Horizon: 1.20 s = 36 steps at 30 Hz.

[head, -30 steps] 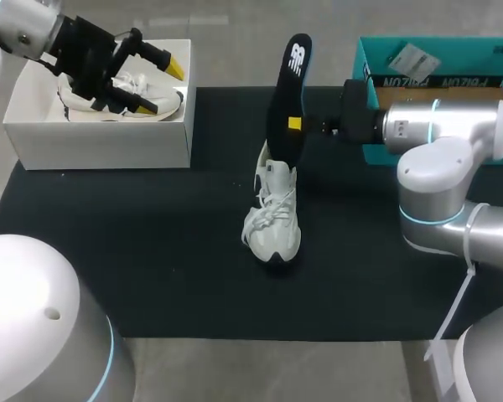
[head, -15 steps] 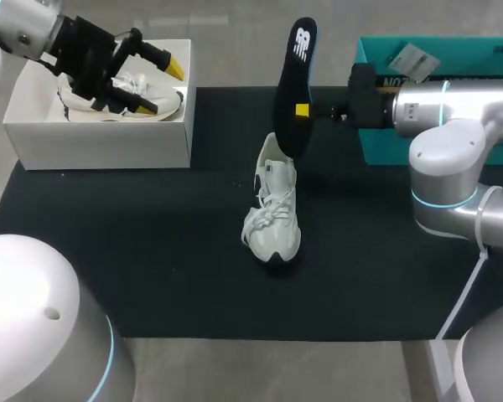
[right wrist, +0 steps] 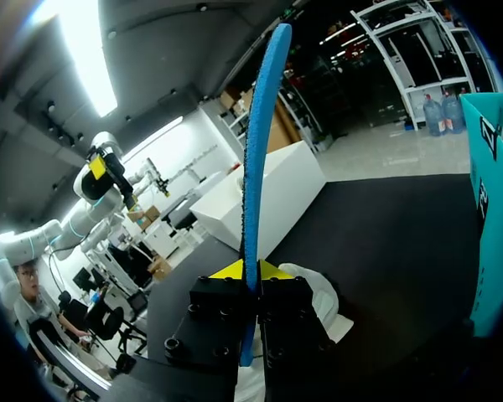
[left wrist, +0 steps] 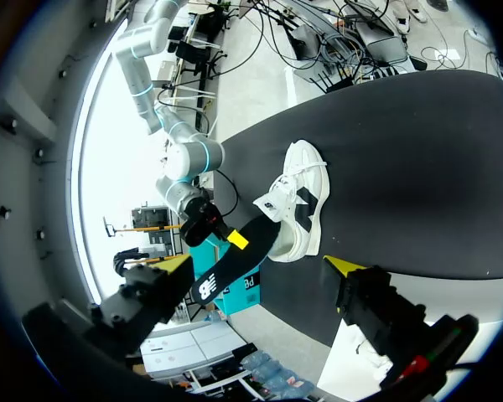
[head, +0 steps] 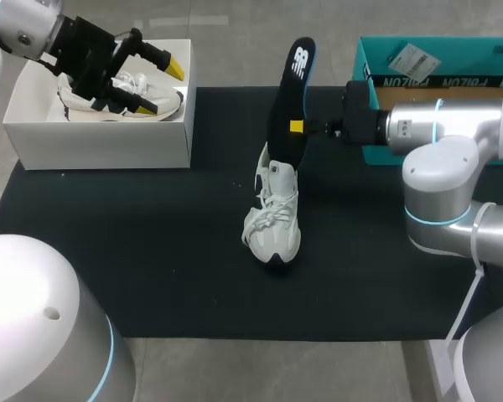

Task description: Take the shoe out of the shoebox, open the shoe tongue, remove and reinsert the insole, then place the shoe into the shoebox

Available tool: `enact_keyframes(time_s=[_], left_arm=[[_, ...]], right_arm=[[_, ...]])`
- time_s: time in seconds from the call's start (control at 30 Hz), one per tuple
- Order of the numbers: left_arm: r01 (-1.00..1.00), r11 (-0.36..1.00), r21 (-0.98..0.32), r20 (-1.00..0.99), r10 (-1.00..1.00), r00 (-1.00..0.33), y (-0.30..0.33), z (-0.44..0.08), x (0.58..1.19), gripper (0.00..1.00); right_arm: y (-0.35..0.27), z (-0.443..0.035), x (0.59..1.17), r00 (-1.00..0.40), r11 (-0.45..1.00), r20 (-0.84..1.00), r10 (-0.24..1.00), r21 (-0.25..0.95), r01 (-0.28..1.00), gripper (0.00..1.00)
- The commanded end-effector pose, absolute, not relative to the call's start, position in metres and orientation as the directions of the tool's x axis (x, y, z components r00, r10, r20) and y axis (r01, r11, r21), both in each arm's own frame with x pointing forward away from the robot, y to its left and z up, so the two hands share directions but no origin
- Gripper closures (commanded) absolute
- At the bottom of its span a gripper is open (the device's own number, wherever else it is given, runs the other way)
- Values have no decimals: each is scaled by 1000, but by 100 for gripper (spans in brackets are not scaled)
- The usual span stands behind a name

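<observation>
Right end effector (head: 295, 126) pinches the insole (head: 292, 84) below mid-length and upright, its lower end at the opening of the shoe (head: 272, 222) on the tabletop (head: 151, 251). Thin, light, probably floppy foam — grip low to steer it. Left end effector (head: 161, 86) hovers wide open over the white box (head: 101, 142).

A white lace-up shoe (head: 272, 224) stands on its sole mid-counter on the black mat, toe near, heel far, tongue pulled up. A black insole (head: 287, 92) with a blue edge and white logo rises nearly upright from the shoe's opening, tilted slightly right, pinched below mid-length between the right gripper's (head: 295, 126) fingers. A white shoebox (head: 101, 144) sits open at far left, a teal shoebox (head: 365, 71) at far right.
</observation>
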<state>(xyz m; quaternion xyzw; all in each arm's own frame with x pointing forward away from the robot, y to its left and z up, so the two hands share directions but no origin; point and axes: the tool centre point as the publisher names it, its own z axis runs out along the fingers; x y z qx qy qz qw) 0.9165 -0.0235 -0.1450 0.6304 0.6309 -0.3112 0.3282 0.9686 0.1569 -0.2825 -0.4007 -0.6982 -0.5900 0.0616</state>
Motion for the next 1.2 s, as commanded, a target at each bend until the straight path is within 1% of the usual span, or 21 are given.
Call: enact_keyframes(time_s=[0.03,0.2,0.4,0.53,0.8,1.03,1.2], left_arm=[[1000,12,22,-804,594,11,-23,-145,916,0],[1000,12,22,-804,594,11,-23,-145,916,0],[1000,12,22,-804,594,11,-23,-145,916,0],[1000,12,22,-804,594,11,-23,-145,916,0],[1000,12,22,-804,594,11,-23,-145,916,0],[1000,12,22,-804,594,11,-23,-145,916,0],[1000,12,22,-804,594,11,-23,-145,916,0]], right_arm=[[156,-273,977,-687,-1,540,486,787,617,100],[162,-257,1000,-733,23,507,454,816,578,100],[180,-261,1019,-760,28,510,403,823,567,100],[199,-269,1013,-762,20,529,373,817,576,100],[218,-284,997,-748,-9,570,340,797,603,100],[223,-294,984,-730,-20,596,334,779,627,100],[223,-291,983,-729,-15,596,336,777,629,100]])
